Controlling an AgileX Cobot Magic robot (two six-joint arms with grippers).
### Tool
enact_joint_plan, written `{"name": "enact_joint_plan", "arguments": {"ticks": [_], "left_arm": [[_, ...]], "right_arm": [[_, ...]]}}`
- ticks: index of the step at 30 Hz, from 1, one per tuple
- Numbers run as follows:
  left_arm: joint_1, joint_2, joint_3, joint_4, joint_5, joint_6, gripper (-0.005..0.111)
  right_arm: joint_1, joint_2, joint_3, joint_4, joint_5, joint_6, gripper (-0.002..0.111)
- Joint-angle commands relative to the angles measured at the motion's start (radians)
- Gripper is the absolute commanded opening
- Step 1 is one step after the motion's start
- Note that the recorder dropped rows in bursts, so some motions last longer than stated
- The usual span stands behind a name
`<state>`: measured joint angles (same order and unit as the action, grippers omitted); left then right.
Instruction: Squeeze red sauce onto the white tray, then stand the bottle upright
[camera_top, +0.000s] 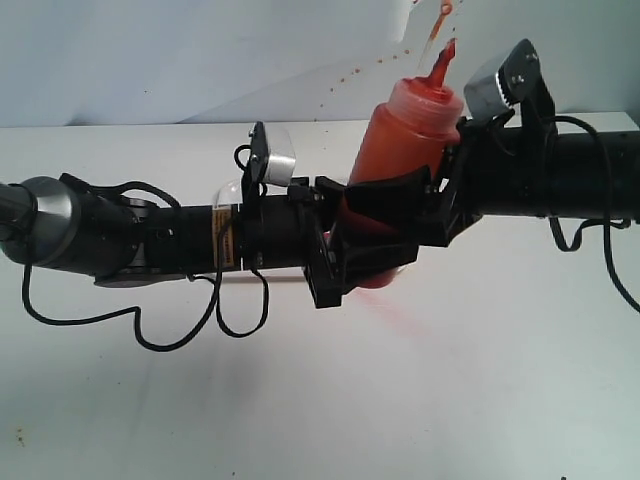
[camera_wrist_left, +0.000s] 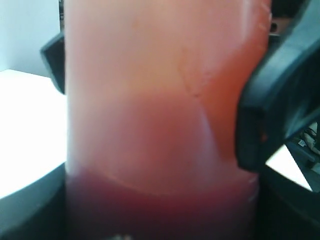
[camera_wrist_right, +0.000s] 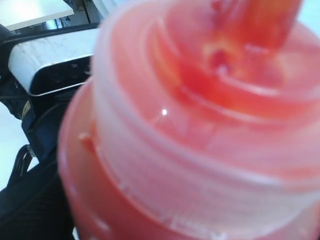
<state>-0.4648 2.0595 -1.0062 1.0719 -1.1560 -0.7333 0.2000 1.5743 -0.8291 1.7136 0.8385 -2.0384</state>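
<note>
Both arms lie stretched low and level over the white table (camera_top: 450, 400) and meet in the middle, the left arm (camera_top: 150, 235) reaching in from one side and the right arm (camera_top: 570, 175) from the other. Only a rounded corner of the white tray (camera_top: 228, 192) seems to show behind the left arm. The bottle (camera_top: 405, 130) stands between the two grippers, leaning slightly toward the right arm, with its nozzle (camera_top: 443, 62) pointing up. The red sauce (camera_wrist_left: 160, 210) sits dark in its lower part, and the plastic above it is paler. The left gripper (camera_top: 345, 255) is clamped on the bottle's base. The right gripper (camera_top: 395, 190) straddles the bottle's body higher up, with its fingers (camera_top: 385, 192) close against the sides. I cannot tell whether they press. A faint pink smear (camera_top: 400, 310) marks the table just below.
</note>
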Motion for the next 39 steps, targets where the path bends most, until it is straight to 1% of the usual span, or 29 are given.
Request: {"name": "enact_joint_plan", "arguments": {"ticks": [1,5,11,13,16,18,21,26,32,34,36,39], "left_arm": [[-0.008,-0.011,-0.011,0.052,0.011,0.012,0.0],[-0.008,-0.011,-0.011,0.077,0.039,0.012,0.0],[-0.008,-0.011,-0.017,0.141,0.126,0.006,0.0],[-0.012,-0.011,-0.043,0.237,0.168,-0.03,0.001],[-0.031,-0.011,-0.083,0.388,0.229,-0.142,0.001],[-0.05,-0.011,-0.099,0.437,0.26,-0.187,0.001],[-0.074,-0.011,-0.105,0.442,0.304,-0.19,0.001],[-0.081,-0.011,-0.105,0.478,0.326,-0.194,0.001],[-0.081,-0.011,-0.105,0.545,0.328,-0.242,0.001],[-0.081,-0.011,-0.105,0.528,0.365,-0.242,0.001],[-0.081,-0.011,-0.105,0.472,0.411,-0.227,0.001],[-0.081,-0.011,-0.105,0.473,0.418,-0.199,0.001]], "right_arm": [[0.001,-0.012,0.001,0.013,-0.015,-0.003,0.0],[0.001,-0.012,0.001,-0.043,-0.049,-0.003,0.0],[0.001,-0.012,0.001,-0.087,-0.069,-0.004,0.0],[0.001,-0.012,0.001,-0.087,-0.069,-0.004,0.0],[0.001,-0.012,0.001,-0.102,-0.069,-0.005,0.0],[0.001,-0.012,0.001,-0.112,-0.082,-0.005,0.0],[0.001,-0.012,0.001,-0.142,-0.126,-0.005,0.0],[0.001,-0.012,0.001,-0.276,-0.171,-0.005,0.0],[0.001,-0.012,0.001,-0.274,-0.166,0.005,0.0],[0.001,-0.012,0.001,-0.274,-0.173,0.005,0.0],[0.001,-0.012,0.001,-0.274,-0.173,0.005,0.0],[0.001,-0.012,0.001,-0.274,-0.173,0.005,0.0]]}}
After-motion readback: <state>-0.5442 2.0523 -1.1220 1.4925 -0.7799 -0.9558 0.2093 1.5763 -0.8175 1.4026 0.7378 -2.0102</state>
